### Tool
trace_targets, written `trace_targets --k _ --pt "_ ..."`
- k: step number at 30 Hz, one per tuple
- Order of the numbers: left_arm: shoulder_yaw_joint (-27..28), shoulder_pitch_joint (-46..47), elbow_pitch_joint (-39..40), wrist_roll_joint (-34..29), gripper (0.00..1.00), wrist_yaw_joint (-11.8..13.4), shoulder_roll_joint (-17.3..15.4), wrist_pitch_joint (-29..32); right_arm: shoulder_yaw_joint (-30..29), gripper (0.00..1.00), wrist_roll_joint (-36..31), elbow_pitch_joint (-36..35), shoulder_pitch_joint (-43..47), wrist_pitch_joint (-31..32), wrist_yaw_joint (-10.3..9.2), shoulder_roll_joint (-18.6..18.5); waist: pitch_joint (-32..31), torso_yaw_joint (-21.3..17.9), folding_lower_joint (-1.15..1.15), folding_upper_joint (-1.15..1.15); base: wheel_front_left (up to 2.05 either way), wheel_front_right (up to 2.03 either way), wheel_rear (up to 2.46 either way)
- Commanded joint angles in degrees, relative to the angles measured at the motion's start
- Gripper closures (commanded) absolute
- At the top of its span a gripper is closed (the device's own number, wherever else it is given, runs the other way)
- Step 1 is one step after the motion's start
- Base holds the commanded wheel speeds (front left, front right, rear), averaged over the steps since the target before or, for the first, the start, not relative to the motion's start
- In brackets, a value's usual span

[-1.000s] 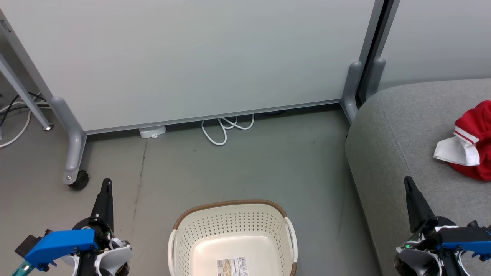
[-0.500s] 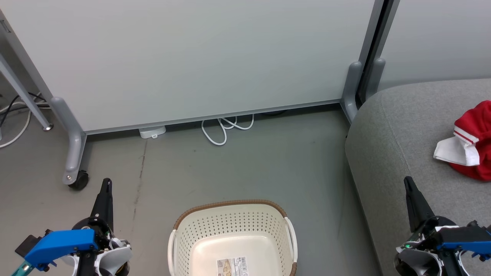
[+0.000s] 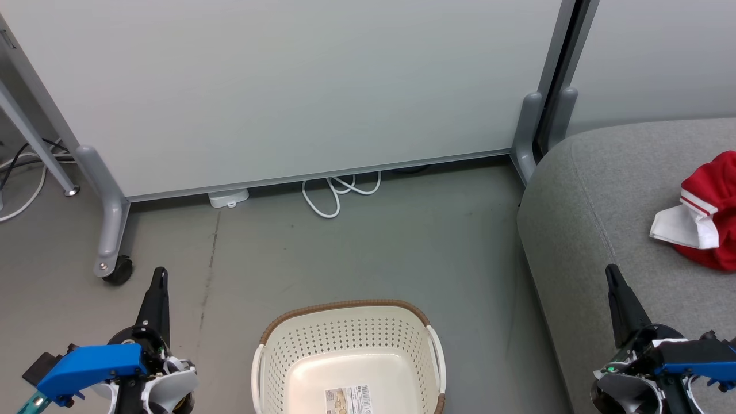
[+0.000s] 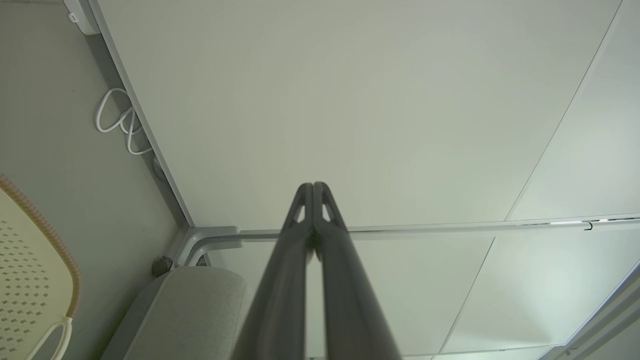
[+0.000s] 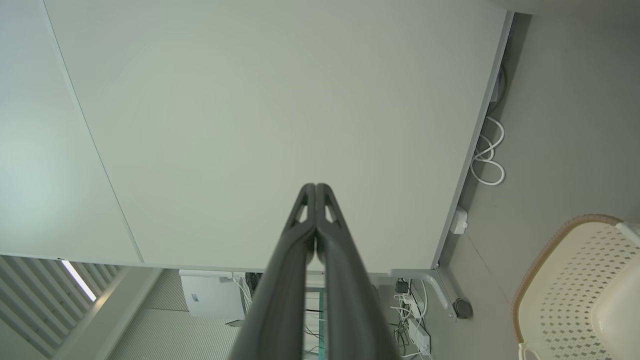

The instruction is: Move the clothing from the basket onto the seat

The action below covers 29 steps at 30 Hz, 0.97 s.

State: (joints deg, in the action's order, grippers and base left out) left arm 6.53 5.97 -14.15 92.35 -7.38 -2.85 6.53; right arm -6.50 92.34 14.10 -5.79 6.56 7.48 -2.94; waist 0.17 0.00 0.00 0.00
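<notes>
Clothing point(image 3: 704, 213) lies in a crumpled red and white heap on the seat point(image 3: 604, 201), well to the right of the basket point(image 3: 345, 303) and back from the cushion's rounded edge, so it seems unlikely to slide off. Its loose bunching suggests it was dropped rather than laid flat. Part of it runs past the picture's right side, so I cannot tell whether it is one garment or more.

What shows of the basket's inside is bare plastic with only a printed label point(image 3: 348, 399) on the bottom. Its nearest part is cut off below, so a last piece there cannot be ruled out. Judging from this, the moving looks done or nearly done.

Left of the basket, the left gripper point(image 3: 160, 270) hangs above the floor point(image 3: 374, 253) with its two fingers pressed together and nothing between them. Right of the basket, the right gripper point(image 3: 609, 269) hangs over the seat's near edge, likewise closed and empty. Both point away from the robot toward the pale partition point(image 3: 287, 86) beyond the basket, not down at either target. That reads as a resting pose, with no grasp in hand. A white cable point(image 3: 336, 195) loops on the floor behind the basket, well clear of both arms.
</notes>
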Motion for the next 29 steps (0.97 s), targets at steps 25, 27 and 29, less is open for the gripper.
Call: trace_targets --k 25,27,29 --pt "0.1 0.4 0.2 0.1 1.00 -0.2 0.0 0.2 -0.1 1.00 0.1 -0.1 -0.8 0.2 0.02 0.1 0.0 0.0 0.00 0.00 0.00 0.00 0.00" --pt "0.1 0.4 0.2 0.1 1.00 -0.2 0.0 0.2 -0.1 1.00 0.1 -0.1 -0.8 0.2 0.02 0.1 0.0 0.0 0.00 0.00 0.00 0.00 0.00" --pt "0.1 0.4 0.2 0.1 1.00 -0.2 0.0 0.2 -0.1 1.00 0.1 -0.1 -0.8 0.2 0.02 0.1 0.0 0.0 0.00 0.00 0.00 0.00 0.00"
